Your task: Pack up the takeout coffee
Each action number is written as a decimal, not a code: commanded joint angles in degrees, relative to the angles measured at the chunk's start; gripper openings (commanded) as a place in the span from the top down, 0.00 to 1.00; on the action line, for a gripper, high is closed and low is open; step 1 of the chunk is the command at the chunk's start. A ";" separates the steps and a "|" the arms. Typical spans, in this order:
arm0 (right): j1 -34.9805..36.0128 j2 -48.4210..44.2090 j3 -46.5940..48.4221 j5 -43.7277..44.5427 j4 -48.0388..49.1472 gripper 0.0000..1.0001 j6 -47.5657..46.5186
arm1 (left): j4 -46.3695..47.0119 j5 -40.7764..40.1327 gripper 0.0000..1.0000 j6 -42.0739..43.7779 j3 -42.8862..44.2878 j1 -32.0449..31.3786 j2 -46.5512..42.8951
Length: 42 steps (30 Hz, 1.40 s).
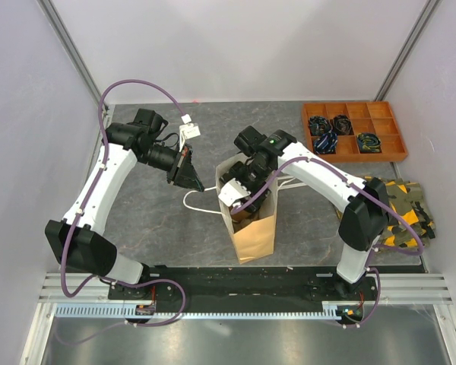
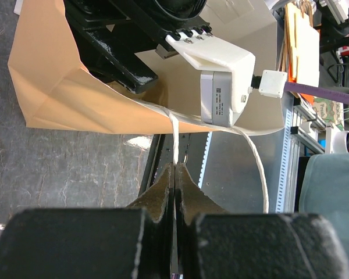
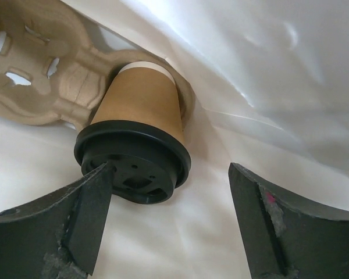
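A takeout coffee cup (image 3: pixel 141 104) of tan paper with a black lid (image 3: pixel 134 165) sits tilted in the brown pulp carrier (image 3: pixel 41 75), inside the paper bag (image 1: pixel 254 232). My right gripper (image 3: pixel 170 171) reaches down into the bag and stands open. Its left finger overlaps the lid's edge and the right finger is well apart, so nothing is held. In the top view the right gripper (image 1: pixel 239 199) is sunk into the bag's mouth. My left gripper (image 2: pixel 174 171) is shut on the bag's white handle (image 2: pixel 175 139), left of the bag, and it is also seen from above, the left gripper (image 1: pixel 191 179).
An orange compartment tray (image 1: pixel 353 131) with coiled cables stands at the back right. A camouflage-patterned pile (image 1: pixel 403 209) lies at the right edge. The bag's other handle loop (image 1: pixel 197 207) sticks out to the right from the bag's rim. The bag's white inner wall (image 3: pixel 267 70) closely surrounds the right gripper.
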 commanded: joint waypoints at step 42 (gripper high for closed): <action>0.79 0.86 5.30 2.77 -4.58 0.57 -3.09 | 3.00 -0.25 0.98 -5.08 4.67 -3.10 -0.44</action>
